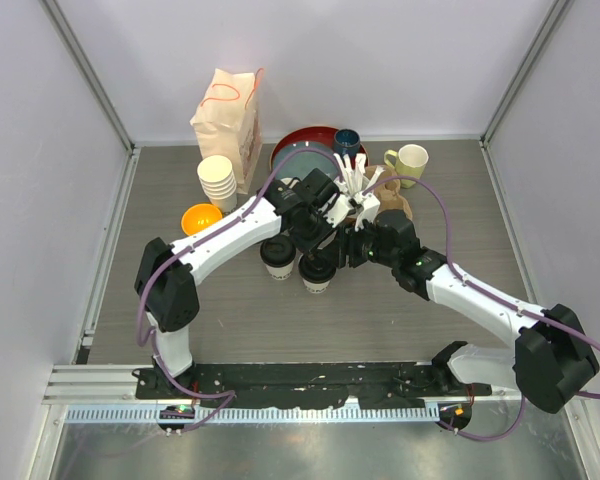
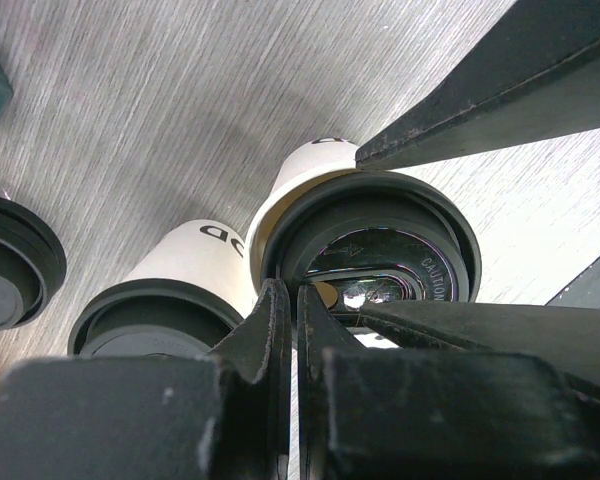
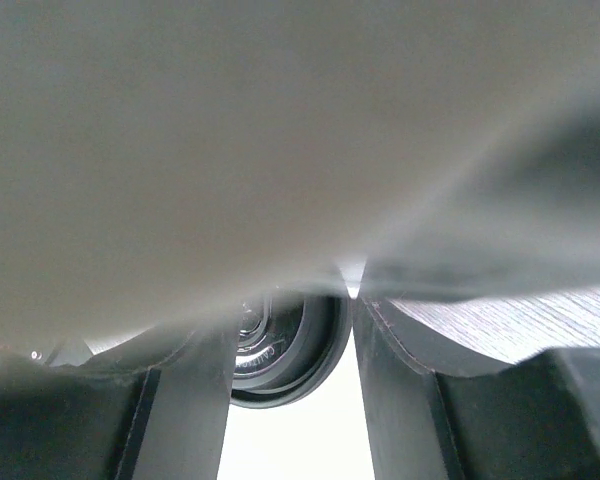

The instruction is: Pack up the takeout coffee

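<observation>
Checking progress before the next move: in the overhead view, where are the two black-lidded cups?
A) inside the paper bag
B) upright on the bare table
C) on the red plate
B: the left lidded cup and the right lidded cup stand on the table, well short of the paper bag.

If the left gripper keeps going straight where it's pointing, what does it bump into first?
The black lid of the paper cup right in front of it. The left gripper, its fingers almost together, points at that lid's near rim and may already be touching it. Depth is hard to judge here.
</observation>
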Controlling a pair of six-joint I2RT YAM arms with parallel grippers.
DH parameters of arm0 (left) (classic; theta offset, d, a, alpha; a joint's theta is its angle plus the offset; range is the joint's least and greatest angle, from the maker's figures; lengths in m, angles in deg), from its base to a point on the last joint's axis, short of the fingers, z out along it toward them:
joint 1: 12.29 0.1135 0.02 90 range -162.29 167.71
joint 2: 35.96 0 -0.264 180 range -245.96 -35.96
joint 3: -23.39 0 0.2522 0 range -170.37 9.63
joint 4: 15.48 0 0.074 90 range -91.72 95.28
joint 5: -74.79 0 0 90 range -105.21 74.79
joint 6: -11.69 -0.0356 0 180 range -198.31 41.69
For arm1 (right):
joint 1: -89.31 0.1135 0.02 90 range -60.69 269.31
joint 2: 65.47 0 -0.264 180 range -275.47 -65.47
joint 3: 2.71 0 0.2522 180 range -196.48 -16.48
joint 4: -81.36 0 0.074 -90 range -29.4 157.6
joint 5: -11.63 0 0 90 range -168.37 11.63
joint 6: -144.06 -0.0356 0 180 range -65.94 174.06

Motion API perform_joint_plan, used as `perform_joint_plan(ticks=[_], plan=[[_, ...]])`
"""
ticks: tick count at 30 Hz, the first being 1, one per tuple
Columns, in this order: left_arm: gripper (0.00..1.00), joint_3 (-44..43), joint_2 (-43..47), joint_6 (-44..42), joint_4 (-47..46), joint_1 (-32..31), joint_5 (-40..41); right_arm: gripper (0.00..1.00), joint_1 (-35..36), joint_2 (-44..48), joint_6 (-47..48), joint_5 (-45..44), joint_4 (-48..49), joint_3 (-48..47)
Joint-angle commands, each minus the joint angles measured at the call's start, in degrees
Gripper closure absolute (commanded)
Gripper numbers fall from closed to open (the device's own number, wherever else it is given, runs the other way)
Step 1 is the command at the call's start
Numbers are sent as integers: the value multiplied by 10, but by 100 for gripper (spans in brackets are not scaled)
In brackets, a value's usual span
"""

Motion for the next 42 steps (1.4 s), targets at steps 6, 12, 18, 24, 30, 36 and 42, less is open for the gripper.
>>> perform_joint_plan(ticks=[6, 12, 18, 24, 30, 36, 42], plan=[[100, -30, 0, -4, -54, 0, -5, 47, 9, -13, -1, 9, -21, 5], [100, -28, 1, -5, -62, 0, 2, 47, 10, -13, 0, 12, -21, 7], [100, -29, 12, -6, -60, 1, 2, 45, 11, -9, 3, 13, -27, 5], [100, -28, 16, -5, -61, 6, -1, 44, 14, -6, 6, 13, -35, 5], [100, -27, 19, 0, -57, 8, -10, 48, 14, -2, 5, 5, -37, 10], [100, -35, 33, 3, -53, 10, -19, 49, 13, 4, 2, 3, -33, 16], [100, -30, 33, 3, -48, 9, -19, 48, 14, 16, -12, -4, -12, 34]])
